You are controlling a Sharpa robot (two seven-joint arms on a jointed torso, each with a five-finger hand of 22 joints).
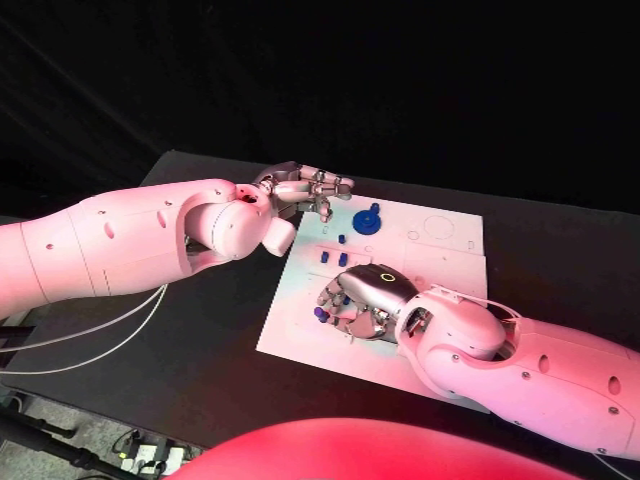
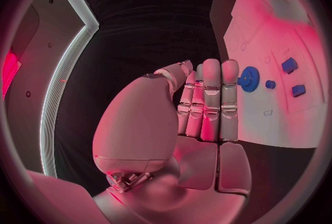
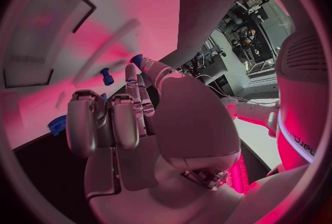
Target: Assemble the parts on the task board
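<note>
While no writing is legible, the left robot hand [image 1: 303, 188] hovers empty, and the right robot hand [image 1: 361, 300] pinches a blue part [image 3: 137, 60].

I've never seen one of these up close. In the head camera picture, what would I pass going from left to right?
Left arm → left hand → blue gear on the task board → right arm.

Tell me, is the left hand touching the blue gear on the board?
Apart. In the head view the left hand holds nothing, and white task board shows between its fingers and the blue gear.
</note>
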